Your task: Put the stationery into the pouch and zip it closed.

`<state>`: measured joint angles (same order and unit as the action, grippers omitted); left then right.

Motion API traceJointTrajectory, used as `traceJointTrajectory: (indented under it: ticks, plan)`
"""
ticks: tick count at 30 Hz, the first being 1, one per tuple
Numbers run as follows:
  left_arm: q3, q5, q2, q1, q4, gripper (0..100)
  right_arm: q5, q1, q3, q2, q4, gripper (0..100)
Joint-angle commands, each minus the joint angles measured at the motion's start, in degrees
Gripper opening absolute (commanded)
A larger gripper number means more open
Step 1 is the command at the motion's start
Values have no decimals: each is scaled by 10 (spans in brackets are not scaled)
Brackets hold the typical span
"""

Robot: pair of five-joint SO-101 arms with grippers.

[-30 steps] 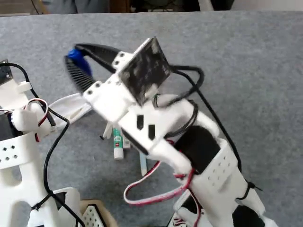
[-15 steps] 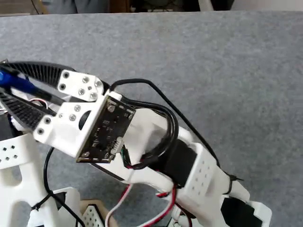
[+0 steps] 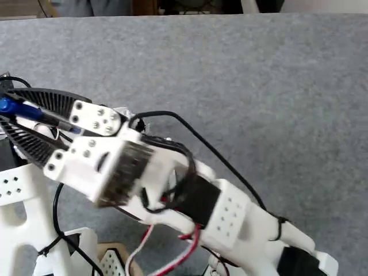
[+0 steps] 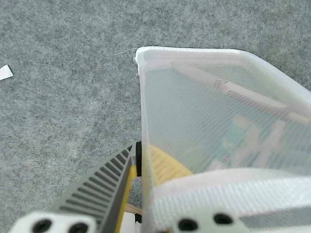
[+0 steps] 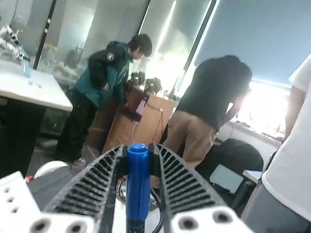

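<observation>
Mesh is sitting closest to the left wrist camera: the pouch (image 4: 194,111) is being held over the grey table (image 4: 58,87) by the left gripper (image 4: 140,162), whose grey ribbed jaw is outside the pouch's near edge and whose yellow-faced jaw is behind the mesh. Through the mesh, a glue stick (image 4: 228,143) with a green band is showing on the table outside the pouch, and a long white stick (image 4: 243,92), probably a pen, is lying inside it, so part of the stationery is looking done.

Farther from the pouch, the right gripper (image 5: 138,155) is pinching a blue pen (image 5: 137,179) between its two black ribbed fingers and is pointing it up and away from the table. That pen is judged to be a piece waiting to go in, and the zipping is not yet done.

Several things are proving hard to read. The pouch's mouth and zip pull are lying toward the cut-off near side, so how wide it is gaping cannot be told. In the high view the right arm (image 3: 230,213) is covering the table beneath it, so the pen's closeness to the pouch cannot be judged, nor how much more stationery is waiting beside the pouch.
</observation>
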<state>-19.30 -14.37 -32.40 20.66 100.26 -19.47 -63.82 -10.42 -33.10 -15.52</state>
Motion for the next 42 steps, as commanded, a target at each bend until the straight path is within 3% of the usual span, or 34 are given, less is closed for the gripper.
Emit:
traceJointTrajectory:
  ticks: [1, 6, 30, 37, 42]
  plan:
    - [-61, 3, 18, 18, 8, 28, -6, -6, 0, -37, 14, 12]
    - [-61, 3, 18, 17, 8, 28, -5, -6, -17, -43, -25, 12]
    - [-65, 4, 18, 21, 8, 28, -5, 25, -28, -41, -6, 16]
    - [-65, 4, 18, 21, 8, 28, -5, 25, -28, -40, -6, 185]
    - [-63, 3, 18, 21, 8, 28, -5, 25, -28, -41, -6, 191]
